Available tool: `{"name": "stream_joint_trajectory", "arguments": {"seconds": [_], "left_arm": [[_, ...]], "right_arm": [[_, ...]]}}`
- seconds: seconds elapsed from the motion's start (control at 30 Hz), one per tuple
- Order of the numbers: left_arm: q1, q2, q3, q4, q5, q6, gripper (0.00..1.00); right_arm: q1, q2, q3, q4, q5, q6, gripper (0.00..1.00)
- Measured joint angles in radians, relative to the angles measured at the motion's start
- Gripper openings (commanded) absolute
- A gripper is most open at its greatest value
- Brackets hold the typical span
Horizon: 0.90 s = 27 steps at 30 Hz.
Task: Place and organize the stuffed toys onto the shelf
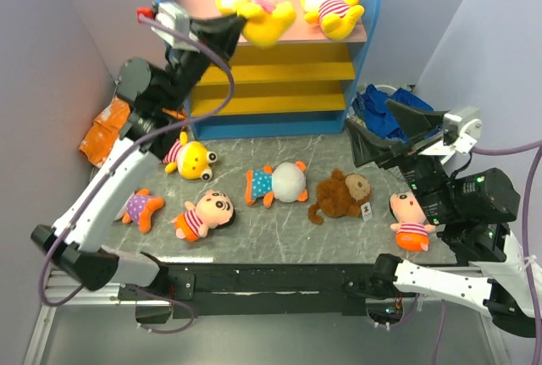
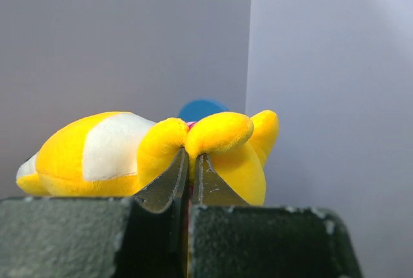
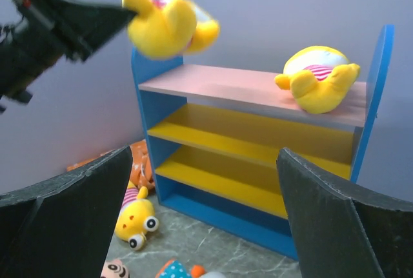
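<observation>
Left claw [image 1: 236,21] pinched tight on a yellow toy [image 1: 254,8], holding it above the shelf [image 1: 271,77] and its pink top board, upper centre of frame; right claw [image 1: 388,128] gapes wide and empty, mid-right.

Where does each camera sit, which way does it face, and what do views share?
Top external: above and behind the bases, looking down over the table at the shelf; both arms show, the left tool pinching a yellow toy.
Left wrist: on the left arm, looking along its shut tool at that toy.
Right wrist: on the right arm, facing the shelf past the open right tool.
Shared: the held toy shows in all three.
</observation>
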State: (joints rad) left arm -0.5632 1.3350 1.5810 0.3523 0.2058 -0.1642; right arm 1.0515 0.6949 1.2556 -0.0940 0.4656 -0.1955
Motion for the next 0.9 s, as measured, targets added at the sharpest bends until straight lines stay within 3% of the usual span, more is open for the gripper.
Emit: {"name": "stream_joint_trajectory", "arguments": {"seconds": [0.2, 0.4, 0.7, 0.8, 0.9], "left_arm": [[0.088, 0.174, 0.161, 0.066, 0.077, -0.053, 0.01], [0.169, 0.346, 0.188, 0.075, 0.166, -0.103, 0.01], [0.229, 0.448, 0.204, 0.061, 0.218, -0.144, 0.16], [0.235, 0.448, 0.213, 0.052, 0.224, -0.145, 0.13], [0.237, 0.449, 0.215, 0.039, 0.23, -0.144, 0.02]], "right_arm": [[0.0, 0.013, -0.028, -0.027, -0.001, 0.016, 1.0], [0.0, 0.011, -0.046, -0.04, -0.007, 0.018, 1.0], [0.0, 0.006, -0.054, -0.042, -0.011, 0.019, 1.0], [0.0, 0.002, -0.06, -0.041, -0.011, 0.019, 1.0], [0.0, -0.005, -0.07, -0.04, -0.011, 0.019, 1.0]]}}
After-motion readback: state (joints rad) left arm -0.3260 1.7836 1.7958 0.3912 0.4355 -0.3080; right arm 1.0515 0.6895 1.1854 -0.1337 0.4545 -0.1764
